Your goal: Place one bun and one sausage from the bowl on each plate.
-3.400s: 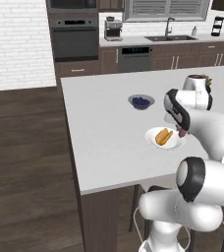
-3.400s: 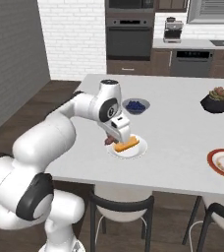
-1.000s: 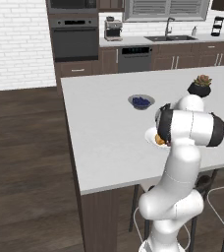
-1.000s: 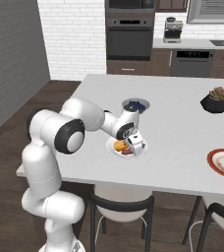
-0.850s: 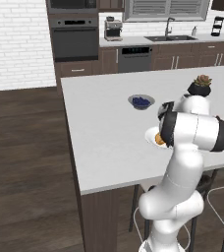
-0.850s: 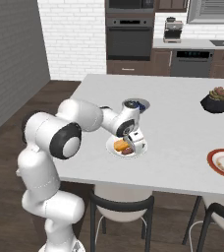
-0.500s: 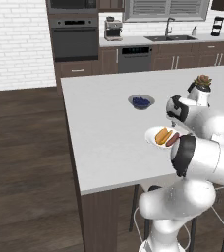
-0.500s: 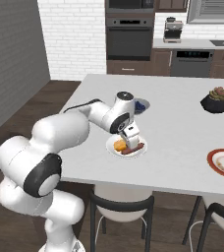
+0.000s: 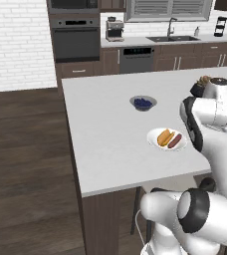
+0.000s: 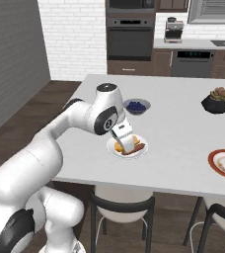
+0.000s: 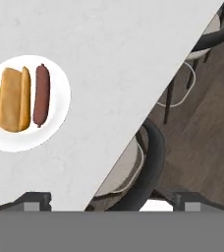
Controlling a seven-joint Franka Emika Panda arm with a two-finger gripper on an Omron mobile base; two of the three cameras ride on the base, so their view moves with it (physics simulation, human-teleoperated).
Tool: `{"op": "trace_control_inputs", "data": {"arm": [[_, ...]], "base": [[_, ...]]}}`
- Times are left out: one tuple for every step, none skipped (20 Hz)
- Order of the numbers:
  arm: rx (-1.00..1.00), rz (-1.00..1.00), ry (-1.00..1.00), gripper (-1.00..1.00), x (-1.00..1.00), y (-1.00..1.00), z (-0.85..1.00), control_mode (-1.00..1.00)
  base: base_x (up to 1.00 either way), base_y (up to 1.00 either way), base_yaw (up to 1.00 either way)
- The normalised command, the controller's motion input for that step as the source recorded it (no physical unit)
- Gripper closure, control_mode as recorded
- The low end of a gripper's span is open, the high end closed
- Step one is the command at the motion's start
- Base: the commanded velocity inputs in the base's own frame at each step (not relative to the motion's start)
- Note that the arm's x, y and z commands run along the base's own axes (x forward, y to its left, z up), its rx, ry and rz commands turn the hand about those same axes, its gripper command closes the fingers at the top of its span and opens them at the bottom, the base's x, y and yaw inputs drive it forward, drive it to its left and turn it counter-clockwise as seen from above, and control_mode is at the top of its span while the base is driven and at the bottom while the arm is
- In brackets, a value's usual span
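Hand view: gripper (image 11: 112, 197) jaws apart, empty; golden-orange bun (image 11: 14, 99) and dark reddish-brown sausage (image 11: 41, 95) lie parallel, side by side on plain white plate (image 11: 6, 140), off toward left fingertip, long axes pointing away.

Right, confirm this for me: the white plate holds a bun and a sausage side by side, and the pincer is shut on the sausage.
Not quite. The white plate does hold the bun and sausage side by side, but the pincer is open and off the sausage, raised above the counter, as the hand view shows.
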Motion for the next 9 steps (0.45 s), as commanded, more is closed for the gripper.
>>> {"op": "trace_control_inputs", "data": {"arm": [[-0.07,-0.11,0.15,-1.00,-1.00,-0.61,0.26,-1.00],[-0.03,-0.10,0.14,-1.00,-1.00,-0.67,0.14,-1.00],[-0.01,-0.09,0.21,-1.00,-0.91,-0.68,0.14,-1.00],[-0.01,-0.07,0.24,-1.00,-0.93,-0.61,0.01,-1.00],[0.00,-0.06,0.29,-1.00,-0.76,-0.64,0.06,-1.00],[-0.01,-0.05,0.33,-1.00,-0.74,-0.49,0.00,-1.00],[0.00,-0.05,0.30,-1.00,-0.76,-0.66,0.00,-1.00],[0.00,-0.05,0.26,-1.00,-0.84,-0.64,0.00,-1.00],[0.00,-0.06,0.24,-1.00,-0.88,-0.67,0.00,-1.00]], "base": [[0.00,0.00,0.00],[0.00,0.00,0.00],[0.00,0.00,0.00],[0.00,0.00,0.00],[0.00,0.00,0.00],[0.00,0.00,0.00],[0.00,0.00,0.00],[0.00,0.00,0.00],[0.00,0.00,0.00]]}}
